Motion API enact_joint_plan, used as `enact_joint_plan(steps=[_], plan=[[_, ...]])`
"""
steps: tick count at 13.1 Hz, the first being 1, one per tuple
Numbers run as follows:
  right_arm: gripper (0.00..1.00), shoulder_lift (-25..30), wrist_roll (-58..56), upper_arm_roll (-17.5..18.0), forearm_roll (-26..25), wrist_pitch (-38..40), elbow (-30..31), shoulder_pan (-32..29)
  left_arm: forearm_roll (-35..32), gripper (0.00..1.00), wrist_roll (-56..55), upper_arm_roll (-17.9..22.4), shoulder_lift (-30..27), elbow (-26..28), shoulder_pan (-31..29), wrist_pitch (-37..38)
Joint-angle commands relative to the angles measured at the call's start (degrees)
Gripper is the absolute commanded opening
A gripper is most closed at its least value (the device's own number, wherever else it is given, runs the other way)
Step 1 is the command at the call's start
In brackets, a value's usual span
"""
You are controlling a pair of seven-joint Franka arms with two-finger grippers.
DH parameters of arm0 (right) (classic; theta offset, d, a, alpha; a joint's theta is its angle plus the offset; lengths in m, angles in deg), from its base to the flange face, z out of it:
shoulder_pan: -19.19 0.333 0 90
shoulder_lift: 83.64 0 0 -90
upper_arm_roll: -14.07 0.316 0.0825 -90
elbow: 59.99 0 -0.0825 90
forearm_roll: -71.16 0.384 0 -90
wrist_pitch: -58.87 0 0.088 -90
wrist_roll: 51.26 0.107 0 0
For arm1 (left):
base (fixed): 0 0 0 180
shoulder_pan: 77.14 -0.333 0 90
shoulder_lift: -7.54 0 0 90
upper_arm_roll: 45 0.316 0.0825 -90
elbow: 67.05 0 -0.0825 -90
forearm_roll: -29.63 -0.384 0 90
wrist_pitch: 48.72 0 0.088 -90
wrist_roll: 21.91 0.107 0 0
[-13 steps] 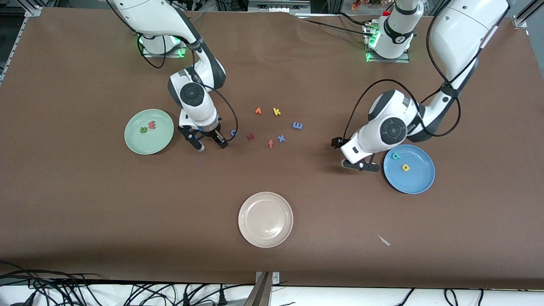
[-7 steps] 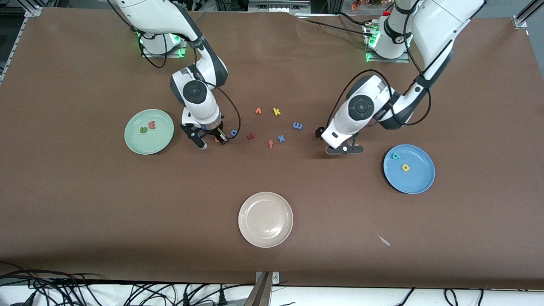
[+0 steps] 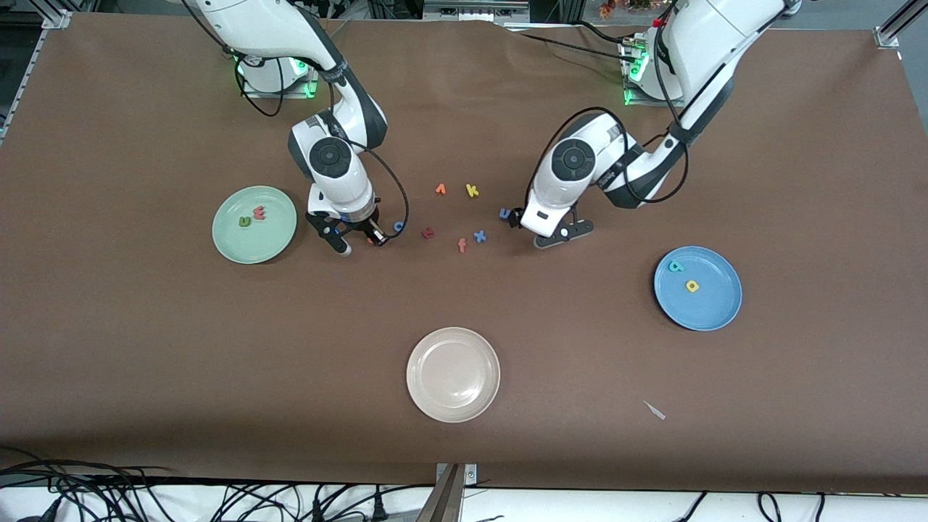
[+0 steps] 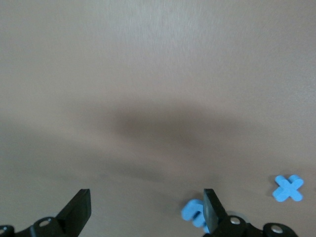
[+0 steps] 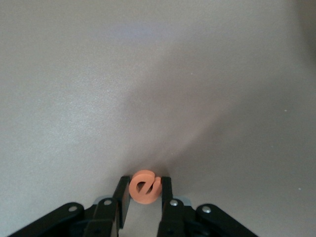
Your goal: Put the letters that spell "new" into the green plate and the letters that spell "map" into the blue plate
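My right gripper (image 3: 360,245) is shut on the orange e (image 5: 144,187), low at the table between the green plate (image 3: 279,243) and the loose letters. The e lies flat between the fingers (image 5: 122,193). In the green plate lie the green n (image 3: 245,221) and the pinkish-red w (image 3: 258,212). My left gripper (image 3: 562,235) hangs open close to the blue m (image 3: 505,213). In the left wrist view the m (image 4: 193,213) lies just inside one finger (image 4: 211,211). The blue plate (image 3: 714,312) holds the teal p (image 3: 676,266) and the yellow a (image 3: 692,286).
Loose letters lie between the two grippers: blue o (image 3: 398,226), a red letter (image 3: 428,233), salmon f (image 3: 462,246), blue x (image 3: 479,235), orange wedge (image 3: 440,189), yellow k (image 3: 472,191). A beige plate (image 3: 453,374) sits nearer the front camera.
The right gripper's jaws have closed on the orange e. The left arm has swung from beside the blue plate over to the blue m, its jaws still wide.
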Motion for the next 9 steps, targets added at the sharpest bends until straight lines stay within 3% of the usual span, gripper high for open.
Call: enact_joint_plan(steps=[1, 4, 9], plan=[[0.01, 2.89, -3.04, -1.47, 0.44, 2.00, 0.70, 0.22, -0.49, 1.00, -8.93, -0.02, 1.54, 0.09, 1.79, -2.40], [0.01, 9.04, -13.38, -5.85, 0.52, 13.24, 0.44, 0.22, -0.67, 1.00, -16.93, 0.16, 2.86, -1.40, 3.81, -2.66], [0.01, 13.98, -30.70, -14.12, 0.79, 22.50, 1.40, 0.13, -1.28, 1.00, -27.84, 0.95, 5.24, -4.30, 7.33, -2.58]])
